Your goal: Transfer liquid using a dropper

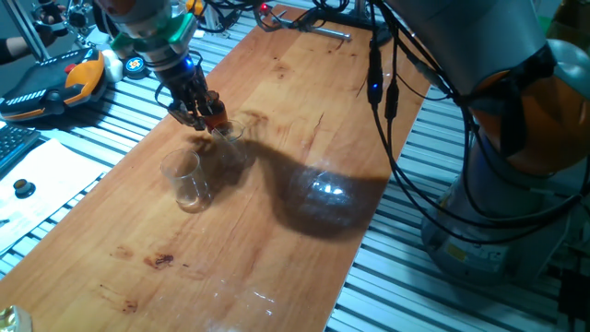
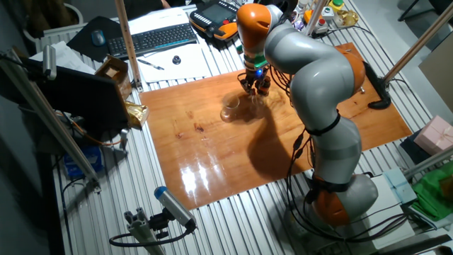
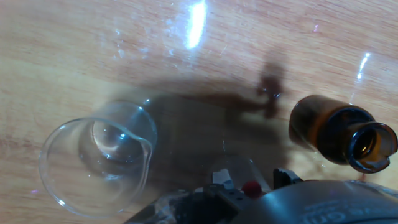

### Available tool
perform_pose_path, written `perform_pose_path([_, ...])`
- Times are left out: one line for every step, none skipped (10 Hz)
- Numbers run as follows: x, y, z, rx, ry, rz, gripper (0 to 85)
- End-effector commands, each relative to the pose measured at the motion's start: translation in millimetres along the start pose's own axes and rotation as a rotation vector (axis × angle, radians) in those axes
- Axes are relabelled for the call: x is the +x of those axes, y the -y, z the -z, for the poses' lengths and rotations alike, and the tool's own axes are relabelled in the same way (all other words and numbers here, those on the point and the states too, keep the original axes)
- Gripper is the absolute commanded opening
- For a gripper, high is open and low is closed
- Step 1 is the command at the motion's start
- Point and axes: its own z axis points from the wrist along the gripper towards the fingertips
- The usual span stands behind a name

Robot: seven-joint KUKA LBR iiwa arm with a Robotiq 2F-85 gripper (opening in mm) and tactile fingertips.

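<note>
My gripper (image 1: 205, 120) hangs low over the wooden table, fingers drawn together on a small dark thing, the dropper, which they almost wholly hide. Right under them stands a small clear beaker (image 1: 229, 132), only its faint rim (image 3: 239, 167) showing in the hand view. The amber-brown bottle (image 3: 339, 132) stands close beside the gripper with its neck uncapped. A second clear beaker (image 3: 96, 158) stands apart on the other side, nearer the table's front in the fixed view (image 1: 189, 180). The liquid is too faint to make out in either glass.
The wooden table (image 1: 277, 240) sits on a slatted metal bench. An orange-and-black handheld unit (image 1: 55, 83) lies off its left edge. In the other fixed view a keyboard (image 2: 152, 39) lies behind the table. The arm's cables (image 1: 387, 101) hang over the right side.
</note>
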Motion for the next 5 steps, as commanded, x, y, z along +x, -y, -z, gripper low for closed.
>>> perform_pose_path([0.3, 0.4, -0.1, -0.003, -0.004, 0.003, 41.3])
perform_pose_path([0.3, 0.4, -0.1, -0.003, -0.005, 0.007, 40.3])
perform_pose_path([0.2, 0.3, -0.1, 0.003, 0.001, 0.011, 39.7])
perform_pose_path([0.3, 0.4, -0.1, 0.011, 0.002, 0.013, 39.7])
perform_pose_path([0.3, 0.4, -0.1, 0.006, 0.000, 0.012, 39.7])
